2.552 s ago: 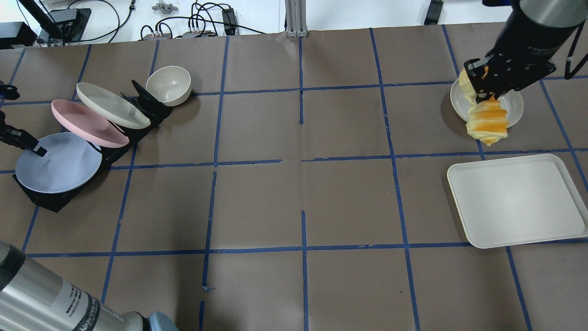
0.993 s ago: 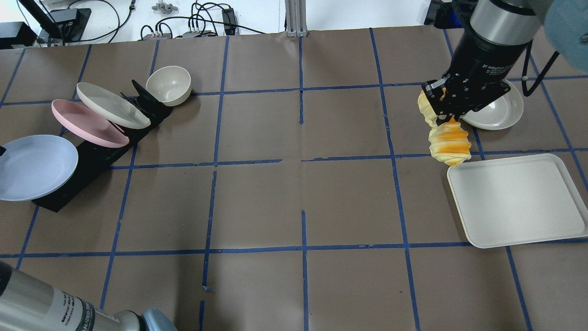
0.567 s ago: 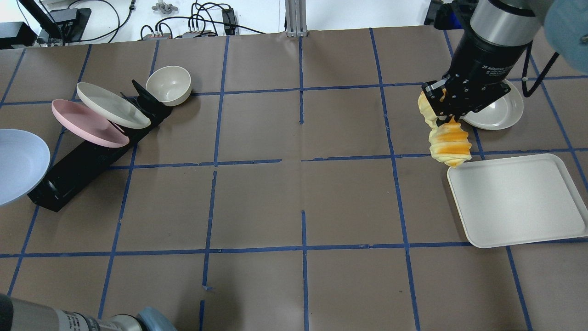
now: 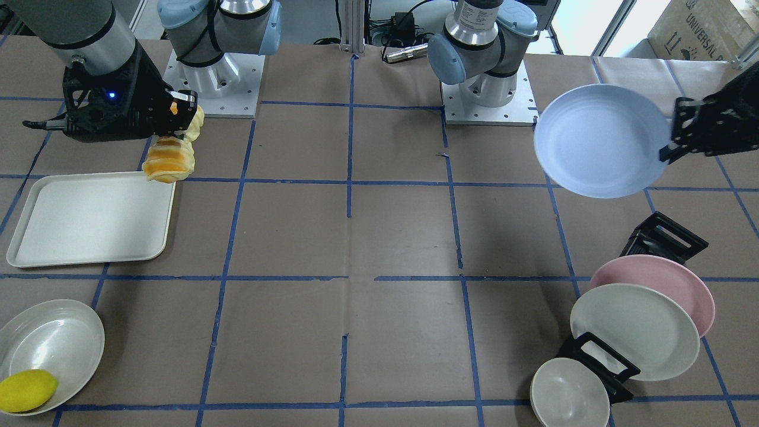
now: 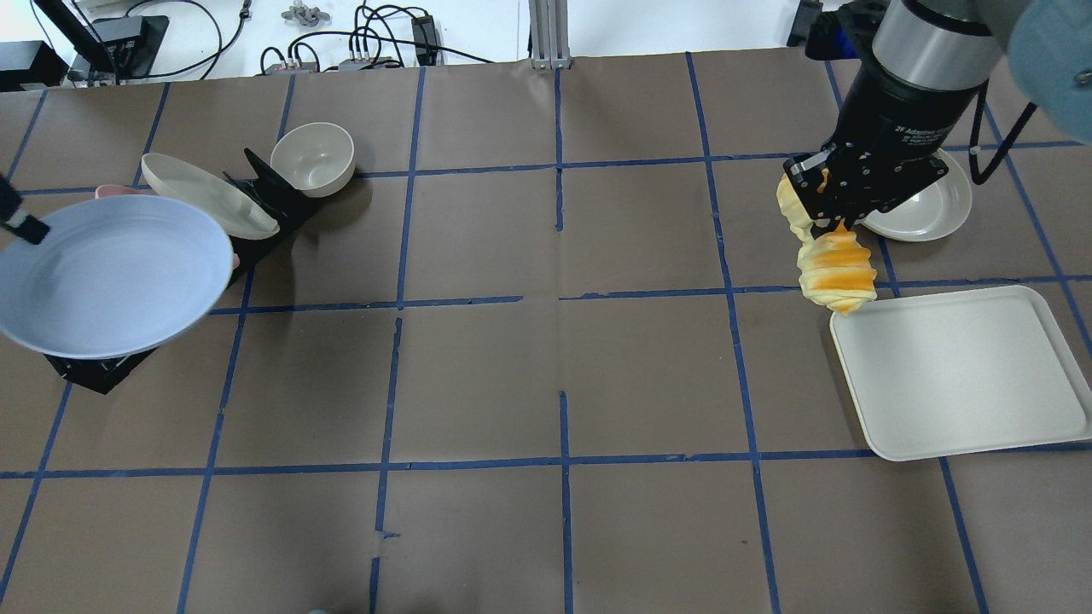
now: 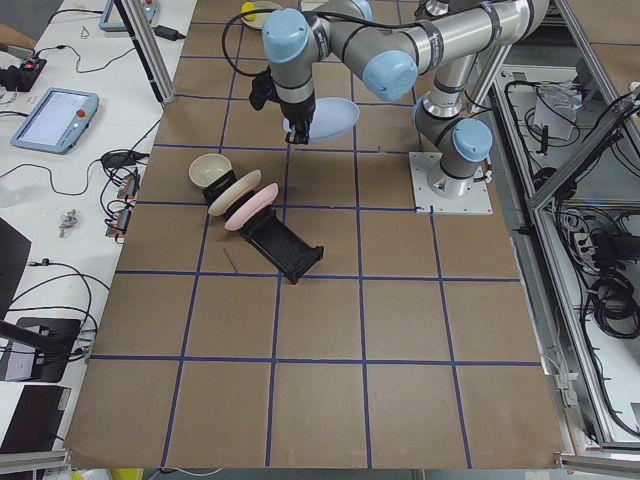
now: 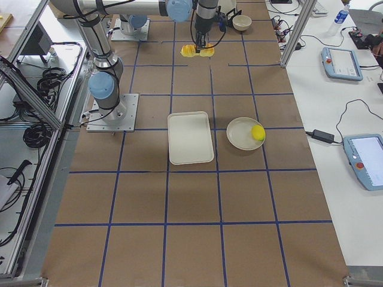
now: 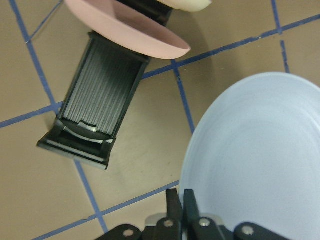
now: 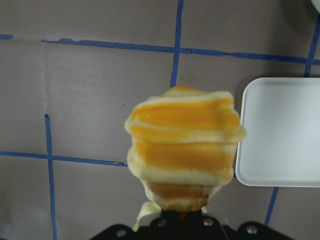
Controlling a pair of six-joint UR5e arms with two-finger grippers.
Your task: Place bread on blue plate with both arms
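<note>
The right gripper (image 5: 829, 223) body reads "2F Adaptive", the smaller print unreadable; a cardboard box (image 4: 699, 26) at 1 o'clock reads "UNIVERSAL"

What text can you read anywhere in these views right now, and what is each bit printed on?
"UNIVERSAL": on the cardboard box beyond the table's corner, front-facing view; the other print on the box is cut off or too small to read.
"2F Adaptive": white print on the black body of the right pincer, overhead view; the words after it are too small to read.
No other legible text.
</note>
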